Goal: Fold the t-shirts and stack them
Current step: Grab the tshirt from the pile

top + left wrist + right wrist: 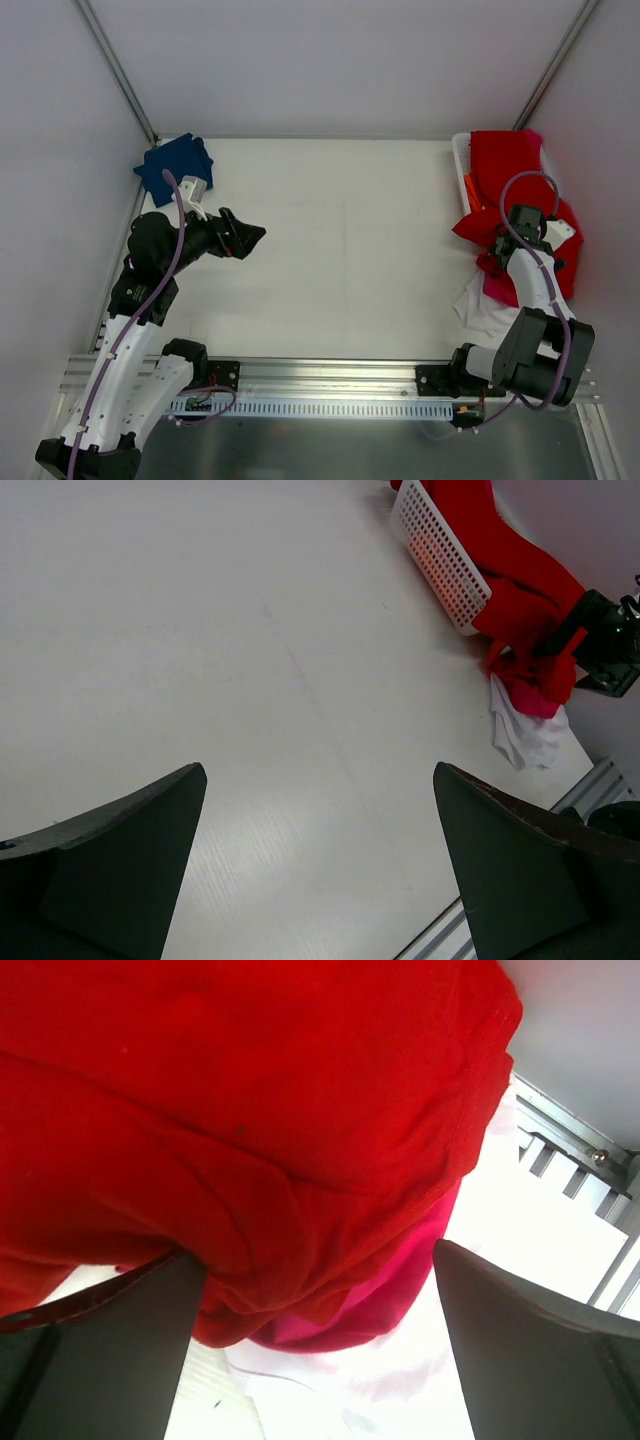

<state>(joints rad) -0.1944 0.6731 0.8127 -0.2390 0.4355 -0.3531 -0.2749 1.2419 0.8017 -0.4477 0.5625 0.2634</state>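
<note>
Jaws wide; right gripper [315, 1250] over t-shirts [250, 1110]

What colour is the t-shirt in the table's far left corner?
Navy blue t-shirt; top external view shows it best.

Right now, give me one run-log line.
left gripper: open, above table | right gripper: open, over red t-shirt | navy t-shirt: far-left corner
</note>
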